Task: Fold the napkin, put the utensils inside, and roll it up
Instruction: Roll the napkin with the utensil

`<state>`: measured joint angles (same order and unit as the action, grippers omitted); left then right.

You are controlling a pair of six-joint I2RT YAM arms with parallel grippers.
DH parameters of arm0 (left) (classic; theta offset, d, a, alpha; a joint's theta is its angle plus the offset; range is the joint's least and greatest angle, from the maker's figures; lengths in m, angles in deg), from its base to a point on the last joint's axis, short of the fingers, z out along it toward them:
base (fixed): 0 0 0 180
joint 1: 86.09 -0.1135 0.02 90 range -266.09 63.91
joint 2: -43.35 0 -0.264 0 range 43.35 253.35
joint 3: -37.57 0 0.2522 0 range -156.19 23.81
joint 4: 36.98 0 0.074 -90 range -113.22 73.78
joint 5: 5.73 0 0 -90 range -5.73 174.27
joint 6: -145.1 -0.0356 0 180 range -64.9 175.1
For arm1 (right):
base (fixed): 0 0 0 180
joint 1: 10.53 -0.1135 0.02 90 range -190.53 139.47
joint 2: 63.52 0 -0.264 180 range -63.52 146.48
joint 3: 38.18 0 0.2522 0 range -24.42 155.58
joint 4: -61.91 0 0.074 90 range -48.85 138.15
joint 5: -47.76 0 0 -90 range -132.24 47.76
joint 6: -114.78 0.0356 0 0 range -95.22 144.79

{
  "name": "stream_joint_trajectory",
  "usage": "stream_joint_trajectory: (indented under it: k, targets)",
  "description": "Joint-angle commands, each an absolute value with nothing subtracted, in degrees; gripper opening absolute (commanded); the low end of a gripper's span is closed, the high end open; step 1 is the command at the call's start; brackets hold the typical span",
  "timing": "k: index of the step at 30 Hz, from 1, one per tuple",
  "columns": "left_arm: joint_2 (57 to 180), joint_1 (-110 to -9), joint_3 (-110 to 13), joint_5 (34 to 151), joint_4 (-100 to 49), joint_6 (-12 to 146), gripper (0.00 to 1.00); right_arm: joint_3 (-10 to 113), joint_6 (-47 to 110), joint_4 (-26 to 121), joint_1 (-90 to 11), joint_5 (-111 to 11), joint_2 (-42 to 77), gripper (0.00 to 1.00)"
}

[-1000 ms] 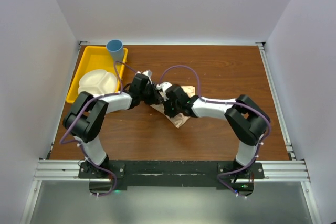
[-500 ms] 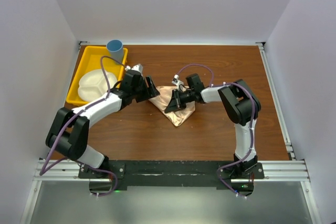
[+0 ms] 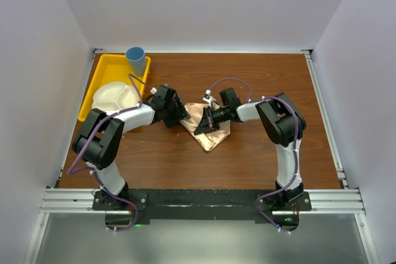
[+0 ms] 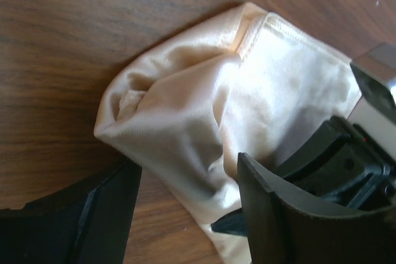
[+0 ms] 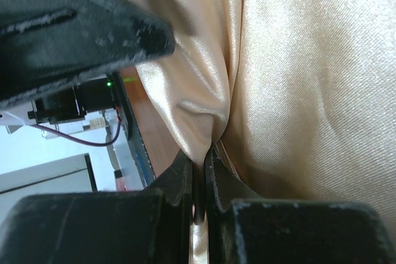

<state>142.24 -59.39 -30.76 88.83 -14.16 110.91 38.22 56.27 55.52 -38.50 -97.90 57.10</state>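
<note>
The peach-orange napkin (image 3: 210,129) lies bunched into a rough triangle in the middle of the wooden table. The left wrist view shows its rolled, puffy end (image 4: 185,103). My left gripper (image 3: 179,115) is open at the napkin's left edge, one finger (image 4: 93,214) on each side of the cloth end. My right gripper (image 3: 203,122) is shut on a pinched fold of the napkin (image 5: 204,109), seen close in the right wrist view. The right gripper's black body (image 4: 346,165) also shows in the left wrist view. The utensils are hidden.
At the back left stands a yellow tray (image 3: 117,59) holding a white divided plate (image 3: 114,97), with a blue cup (image 3: 136,57) at its far corner. Rails run along the table's left and right edges.
My left gripper opened and let go of the cloth, drew back to the left, then came in again at the napkin's left end. My right gripper stayed shut on the napkin and turned.
</note>
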Motion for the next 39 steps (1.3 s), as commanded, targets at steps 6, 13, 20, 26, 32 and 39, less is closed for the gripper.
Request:
stream_joint_trajectory:
  k: [6,13,20,26,32,39]
  targets:
    - [147.33,-59.28,-35.08,84.45,-10.21,112.49,0.24,37.20,51.77,45.69,-38.92,-90.94,56.28,0.14]
    - [145.48,-59.19,-34.82,85.76,-8.37,110.99,0.00,37.11,40.27,37.61,-40.59,-79.35,47.15,0.52]
    - [146.27,-59.02,-38.07,88.05,-0.81,113.63,0.00,34.47,31.56,35.66,-52.51,-46.80,33.79,0.69]
    - [146.27,-59.02,-39.47,88.32,1.65,115.12,0.00,33.33,30.06,38.65,-61.67,-29.60,31.84,0.73]
    - [146.71,-59.02,-39.83,89.72,2.62,116.70,0.00,38.86,27.78,36.81,-67.38,-19.40,37.72,0.75]
    - [147.76,-59.02,-40.88,89.54,4.55,117.58,0.00,40.97,27.60,37.51,-71.26,-13.24,43.52,0.70]
